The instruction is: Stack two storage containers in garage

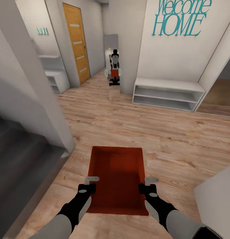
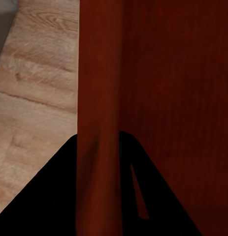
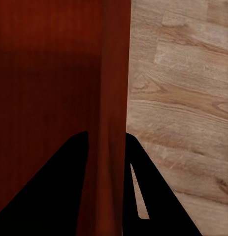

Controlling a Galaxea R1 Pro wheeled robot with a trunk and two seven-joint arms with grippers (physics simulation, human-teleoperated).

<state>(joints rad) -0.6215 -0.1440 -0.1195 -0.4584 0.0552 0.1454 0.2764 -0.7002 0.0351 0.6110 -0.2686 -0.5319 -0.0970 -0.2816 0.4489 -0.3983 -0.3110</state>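
Note:
An orange-red storage container (image 1: 116,177) hangs level in front of me over light wood planks, held between both arms. My left gripper (image 1: 91,182) is shut on its left wall (image 2: 96,123), and my right gripper (image 1: 148,182) is shut on its right wall (image 3: 114,113). Each wrist view looks along black fingers (image 2: 54,196) (image 3: 59,187) pinching a wall, with the tray's inside on one side and wood floor on the other. Only one container is in sight. A mirror (image 1: 113,68) down the hall reflects me carrying the tray.
A pale wall corner (image 1: 38,99) stands close on my left, with a dark grey area (image 1: 19,159) beyond it. A white low shelf (image 1: 168,94) sits under "Welcome HOME" lettering ahead right. An orange door (image 1: 77,43) is far left. A pale block (image 1: 216,199) sits near right.

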